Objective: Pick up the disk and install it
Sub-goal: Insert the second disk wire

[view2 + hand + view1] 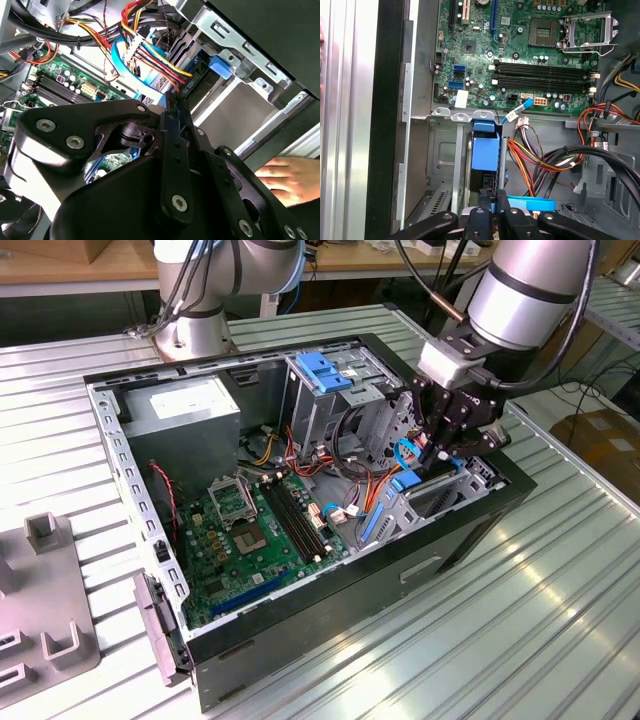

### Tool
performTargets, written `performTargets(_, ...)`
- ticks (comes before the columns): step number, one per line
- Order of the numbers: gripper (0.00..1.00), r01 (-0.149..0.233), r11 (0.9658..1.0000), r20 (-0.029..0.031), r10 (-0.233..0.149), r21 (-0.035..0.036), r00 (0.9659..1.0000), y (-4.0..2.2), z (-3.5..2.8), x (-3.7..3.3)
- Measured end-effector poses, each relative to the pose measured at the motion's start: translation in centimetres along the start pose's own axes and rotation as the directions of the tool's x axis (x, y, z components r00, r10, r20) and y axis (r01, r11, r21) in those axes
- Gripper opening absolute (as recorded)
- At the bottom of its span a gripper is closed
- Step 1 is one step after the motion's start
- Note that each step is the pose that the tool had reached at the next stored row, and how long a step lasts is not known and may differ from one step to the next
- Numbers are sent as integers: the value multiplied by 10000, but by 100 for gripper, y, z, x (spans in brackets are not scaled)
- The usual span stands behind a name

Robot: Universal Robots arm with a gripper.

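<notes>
Gripper point(495, 198) fingers drawn narrow, nearly together, pinched on a thin blue edge that shows between the tips in both wrist views point(170, 114). That edge belongs to the disk point(485, 152), which stands on edge straight ahead of the fingertips, already down in the drive bay point(445, 165) slot, its blue rail end toward the motherboard; only the blue plastic and a dark strip of the body are visible. In the exterior view the gripper point(442, 445) hangs over the case's front corner with the disk's blue end point(402, 483) just below it. Just beside the fingers, a bundle of red, yellow, orange and black wires point(540, 155) and a flat blue data cable point(145, 82) loop past the bay. A little farther to one side, a person's hand point(290, 177) rests on the outside of the case wall. Beyond the bay lies the green motherboard point(520, 45), with memory slots and an open processor socket. Farther still, a blue latch point(322, 370) sits on the upper drive cage, then the grey power supply box point(185, 405) in the far corner. The open computer case point(330, 640) lies on a ribbed metal table point(560, 620); a grey fixture plate point(40, 590) sits well apart at the exterior view's left.
</notes>
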State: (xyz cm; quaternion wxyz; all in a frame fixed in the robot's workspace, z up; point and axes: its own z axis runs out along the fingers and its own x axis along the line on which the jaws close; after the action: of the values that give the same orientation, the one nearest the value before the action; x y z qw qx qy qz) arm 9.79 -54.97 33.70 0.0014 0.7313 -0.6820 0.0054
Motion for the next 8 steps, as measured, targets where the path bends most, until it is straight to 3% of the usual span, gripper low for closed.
performTargets(3,16,1,10000,5,-1,1,10000,0,-1,0)
performTargets(4,24,1,10000,33,-1,6,10000,-1,-36,-1)
performTargets(6,24,0,10000,12,0,1,10000,-1,-200,2)
performTargets(8,24,0,10000,10,0,1,10000,-1,-226,2)
